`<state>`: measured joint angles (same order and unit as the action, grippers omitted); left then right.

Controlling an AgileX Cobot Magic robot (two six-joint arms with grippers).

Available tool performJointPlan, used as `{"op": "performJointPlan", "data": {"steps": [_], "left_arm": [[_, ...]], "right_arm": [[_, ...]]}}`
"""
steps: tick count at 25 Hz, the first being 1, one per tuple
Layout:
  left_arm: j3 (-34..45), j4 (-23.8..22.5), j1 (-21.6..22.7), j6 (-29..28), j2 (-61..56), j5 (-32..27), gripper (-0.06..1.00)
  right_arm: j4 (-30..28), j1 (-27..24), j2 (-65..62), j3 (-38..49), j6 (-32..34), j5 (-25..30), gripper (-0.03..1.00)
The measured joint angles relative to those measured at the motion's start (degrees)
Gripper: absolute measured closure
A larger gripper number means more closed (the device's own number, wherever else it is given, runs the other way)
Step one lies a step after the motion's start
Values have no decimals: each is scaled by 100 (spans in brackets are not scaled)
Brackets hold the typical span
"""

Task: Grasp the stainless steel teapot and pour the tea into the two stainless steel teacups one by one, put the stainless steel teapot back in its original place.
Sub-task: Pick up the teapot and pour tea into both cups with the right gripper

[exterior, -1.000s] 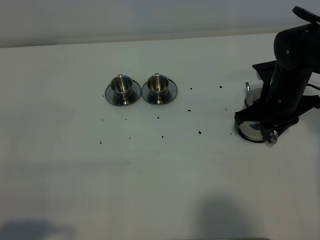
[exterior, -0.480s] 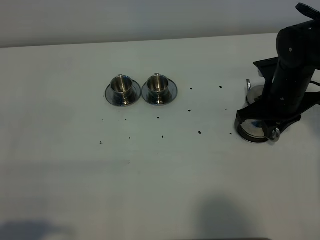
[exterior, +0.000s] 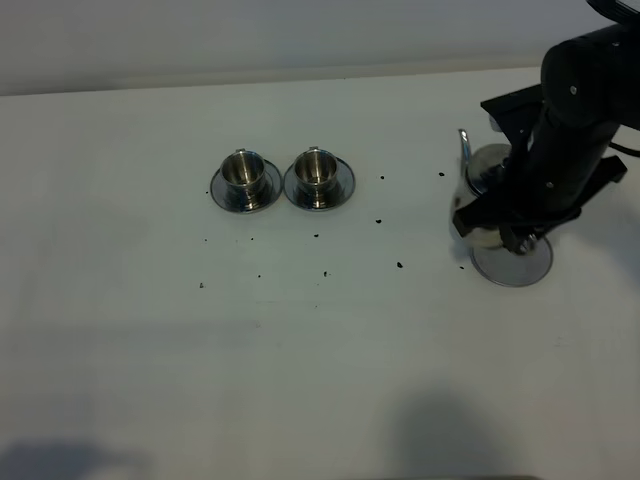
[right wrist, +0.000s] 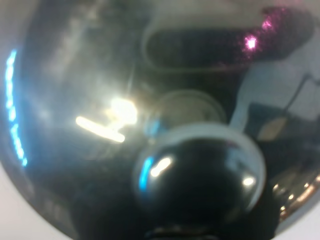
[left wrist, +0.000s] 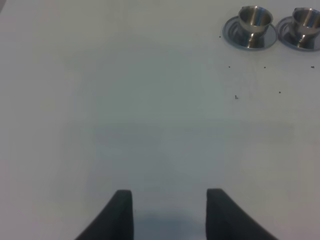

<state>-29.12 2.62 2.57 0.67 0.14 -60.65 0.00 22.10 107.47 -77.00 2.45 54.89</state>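
Pinched in the right gripper [exterior: 510, 225]: teapot [exterior: 482, 170] of mirror-bright steel with a knobbed lid, its thin curved spout turned toward the cups, held just off its wide flat saucer [exterior: 520, 268]. Well apart to the left, across the speckled white tabletop [exterior: 330, 350]: nearer cup [exterior: 316, 170], then farther cup [exterior: 244, 172], small polished cylinders side by side on round saucers. Left gripper [left wrist: 169, 192] spread, empty, above bare tabletop.

High and left-wrist views share the teacups [exterior: 243, 170]; right-wrist view sits against teapot [right wrist: 90, 90].

Teapot [exterior: 482, 170] — mostly hidden behind the right arm [exterior: 575, 100].
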Motion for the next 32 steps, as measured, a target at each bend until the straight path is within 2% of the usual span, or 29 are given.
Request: {"op": "performJointPlan", "data": {"steps": [7, 13, 20, 24, 32], "left_arm": [[0, 0, 0, 0, 0, 0, 57], [0, 0, 0, 0, 0, 0, 57], [0, 0, 0, 0, 0, 0, 57], [0, 0, 0, -5, 0, 0, 57], [0, 0, 0, -5, 0, 0, 57]], "right_arm": [[-98, 102, 177, -829, -372, 42, 79], [-182, 238, 834, -1746, -796, 348, 79], [-636, 578, 1547, -2869, -1177, 618, 79], [-895, 718, 1855, -3165, -1376, 792, 79], [-1545, 974, 2072, -3179, -1695, 1059, 79]]}}
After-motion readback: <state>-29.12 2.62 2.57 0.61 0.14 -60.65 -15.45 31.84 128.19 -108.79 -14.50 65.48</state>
